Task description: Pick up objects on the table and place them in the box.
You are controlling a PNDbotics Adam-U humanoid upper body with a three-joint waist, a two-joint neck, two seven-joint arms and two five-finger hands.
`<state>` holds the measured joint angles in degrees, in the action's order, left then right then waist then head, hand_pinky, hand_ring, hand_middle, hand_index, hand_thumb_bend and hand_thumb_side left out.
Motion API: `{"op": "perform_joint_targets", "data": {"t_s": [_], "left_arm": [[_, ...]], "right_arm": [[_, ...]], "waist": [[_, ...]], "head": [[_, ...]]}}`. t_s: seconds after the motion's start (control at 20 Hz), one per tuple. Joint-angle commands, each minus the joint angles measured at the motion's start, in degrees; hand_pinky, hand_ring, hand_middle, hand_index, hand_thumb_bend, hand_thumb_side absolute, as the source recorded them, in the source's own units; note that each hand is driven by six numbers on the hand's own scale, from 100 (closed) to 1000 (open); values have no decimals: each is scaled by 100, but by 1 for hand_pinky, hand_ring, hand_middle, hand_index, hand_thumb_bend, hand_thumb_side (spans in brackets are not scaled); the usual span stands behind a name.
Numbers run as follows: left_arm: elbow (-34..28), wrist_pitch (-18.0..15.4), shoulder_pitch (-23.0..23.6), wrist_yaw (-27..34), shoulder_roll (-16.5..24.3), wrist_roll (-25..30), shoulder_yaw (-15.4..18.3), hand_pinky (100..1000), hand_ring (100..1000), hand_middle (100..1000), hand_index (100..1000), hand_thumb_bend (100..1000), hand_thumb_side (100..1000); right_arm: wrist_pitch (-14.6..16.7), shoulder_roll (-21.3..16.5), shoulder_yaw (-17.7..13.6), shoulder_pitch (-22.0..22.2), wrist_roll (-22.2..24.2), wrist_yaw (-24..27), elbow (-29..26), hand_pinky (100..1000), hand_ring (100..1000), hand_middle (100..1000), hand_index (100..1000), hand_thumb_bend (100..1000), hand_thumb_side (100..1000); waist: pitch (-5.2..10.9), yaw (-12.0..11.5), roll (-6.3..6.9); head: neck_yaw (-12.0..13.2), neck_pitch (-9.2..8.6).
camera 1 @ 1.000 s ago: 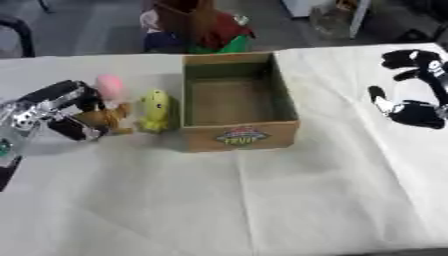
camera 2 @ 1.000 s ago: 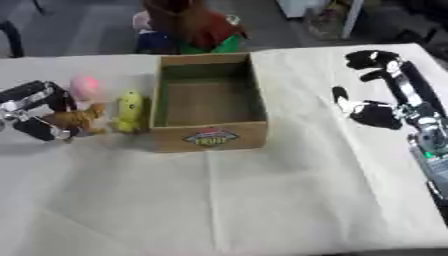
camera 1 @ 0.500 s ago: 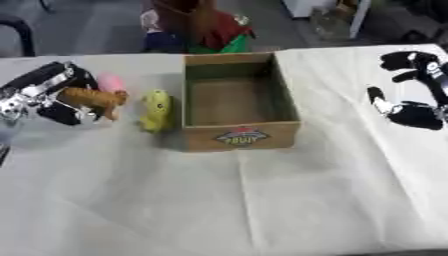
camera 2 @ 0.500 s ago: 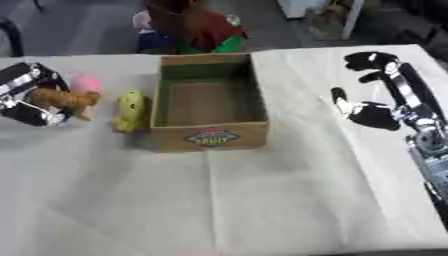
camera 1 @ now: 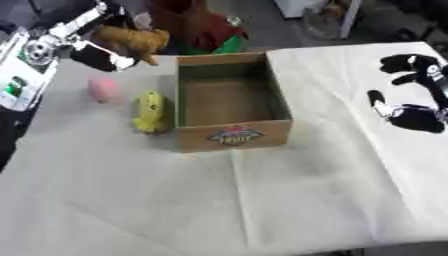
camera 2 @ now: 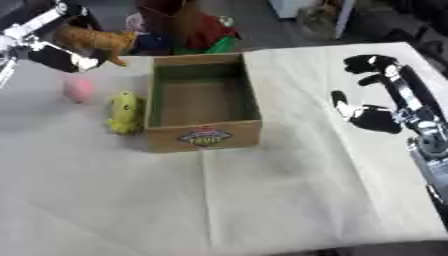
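My left hand (camera 1: 92, 42) is raised at the upper left, shut on a brown toy animal (camera 1: 131, 41) that hangs in the air left of and above the box. The open cardboard box (camera 1: 229, 102) with a fruit label on its front stands at the table's middle and looks empty inside. A yellow-green toy (camera 1: 151, 111) lies against the box's left wall. A pink toy (camera 1: 103, 90) lies further left. My right hand (camera 2: 376, 102) hovers open over the table's right side, away from the objects.
A white cloth (camera 1: 262, 200) covers the table. Behind the far edge stands a dark red and green object (camera 1: 199, 30). The white back of my left hand shows at the left edge.
My left hand has lifted the brown toy off the table and carried it up and toward the box. The right hand stays where it was. The camera shifted a little.
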<state>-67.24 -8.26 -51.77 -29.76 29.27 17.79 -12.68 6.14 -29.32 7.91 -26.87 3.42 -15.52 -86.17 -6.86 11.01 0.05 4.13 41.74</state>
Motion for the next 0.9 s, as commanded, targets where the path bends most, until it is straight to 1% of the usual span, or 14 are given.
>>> {"op": "perform_joint_targets", "data": {"t_s": [0.05,0.2,0.35,0.4,0.5,0.55,0.6,0.65,0.75,0.8,0.85,0.9], "left_arm": [[224,-38,-238,-211,-269,-137,-6,649,501,353,538,269,100],[471,-87,-259,-355,-607,-244,-7,650,514,372,552,277,100],[681,-137,-255,-510,-851,-334,-20,654,533,399,568,286,100],[751,-163,-246,-503,-920,-321,-39,657,541,428,596,306,100],[850,-210,-210,-586,-1020,-292,-78,664,562,476,625,316,100],[893,-233,-186,-615,-1059,-251,-100,665,564,482,630,317,100],[931,-261,-156,-626,-1093,-183,-129,675,586,531,671,343,100],[956,-289,-132,-621,-1114,-103,-150,681,607,569,696,393,100],[978,-341,-81,-574,-1132,91,-199,692,631,612,726,441,100],[975,-359,-57,-559,-1124,197,-226,709,665,672,761,542,100],[967,-370,-36,-551,-1111,308,-246,712,671,682,765,559,100],[950,-377,-19,-547,-1093,405,-257,723,686,705,781,617,100]], "right_arm": [[30,-12,47,-152,92,45,-44,709,797,692,808,243,100],[46,96,88,-197,131,72,-42,708,796,691,807,238,100],[60,147,134,-234,175,83,-33,708,796,691,807,235,100],[63,162,144,-244,186,88,-29,708,795,690,807,235,100],[67,177,150,-246,195,96,-20,708,795,690,806,234,100],[69,178,152,-243,198,98,-16,708,795,690,806,234,100],[70,179,151,-239,199,99,-12,707,795,690,806,232,100],[71,179,147,-236,197,99,-9,707,795,690,806,231,100],[72,180,142,-234,193,101,-4,707,795,690,806,230,100],[74,180,141,-234,192,101,-3,707,795,689,806,230,100],[74,178,139,-231,190,101,-1,707,795,689,806,230,100],[73,175,136,-228,188,101,1,708,795,689,806,229,100]], "waist": [[58,88,-16],[14,243,-26],[-20,345,-30],[-33,378,-32],[-54,415,-34],[-61,422,-32],[-67,425,-30],[-70,425,-29],[-76,419,-31],[-77,414,-35],[-77,408,-39],[-77,401,-42]], "head": [[126,-54],[222,-93],[271,-115],[275,-125],[276,-134],[277,-135],[272,-135],[265,-136],[246,-144],[243,-147],[241,-146],[242,-147]]}}
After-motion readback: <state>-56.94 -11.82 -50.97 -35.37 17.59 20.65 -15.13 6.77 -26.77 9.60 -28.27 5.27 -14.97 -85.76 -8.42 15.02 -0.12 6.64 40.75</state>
